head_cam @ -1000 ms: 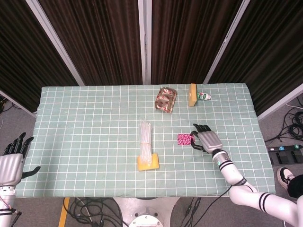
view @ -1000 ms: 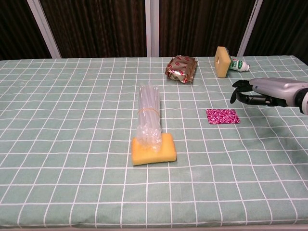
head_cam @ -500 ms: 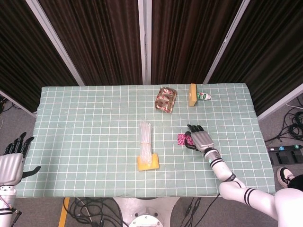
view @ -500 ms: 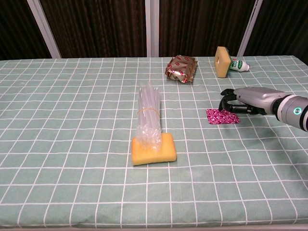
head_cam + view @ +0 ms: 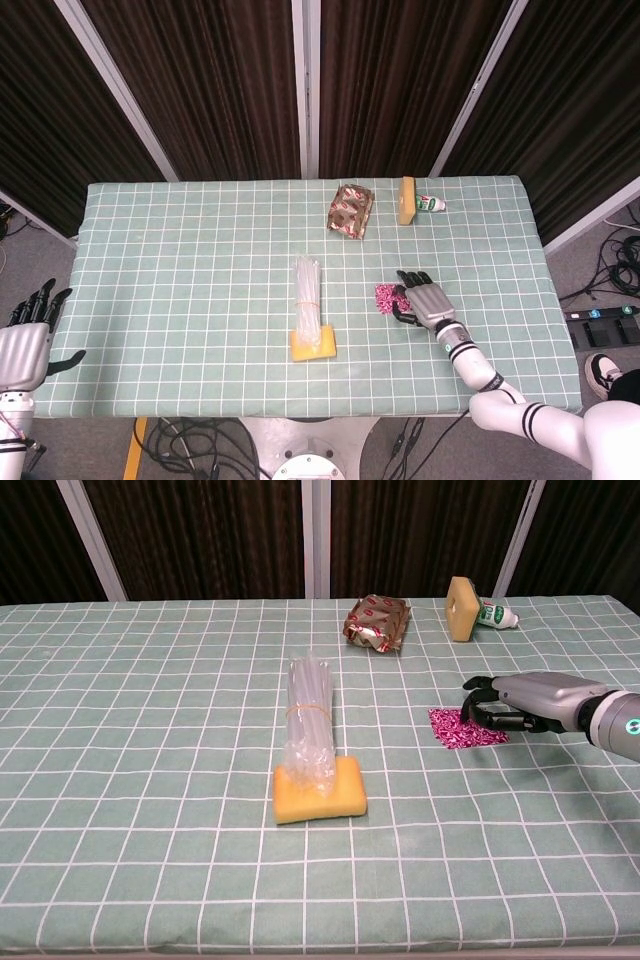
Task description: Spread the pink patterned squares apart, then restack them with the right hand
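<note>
Head view, looking down on the green checked table [image 5: 180, 250]: the pink patterned squares [image 5: 386, 297] lie as one small stack right of centre, at about 4 o'clock from the table's middle. The right hand [image 5: 424, 300] lies palm-down at the stack's 3 o'clock edge, its dark fingertips [image 5: 403, 296] resting on the squares; whether any square is pinched or merely pressed cannot be told. The left hand [image 5: 28, 336] hangs off the table's 8 o'clock corner, fingers apart and holding nothing.

Chest view: the right hand [image 5: 520, 701] reaches in from 3 o'clock, its curled fingertips [image 5: 478, 716] overlapping the right-hand edge of the pink patterned squares [image 5: 458, 729], which lie flat on the cloth.

Other items: a bundle of clear plastic straws [image 5: 307, 290] rests with one end on a yellow sponge [image 5: 314, 344] near 6 o'clock. A foil snack packet [image 5: 350, 210], an upright yellow sponge block [image 5: 406, 200] and a small lying bottle [image 5: 432, 204] sit toward 1 o'clock.
</note>
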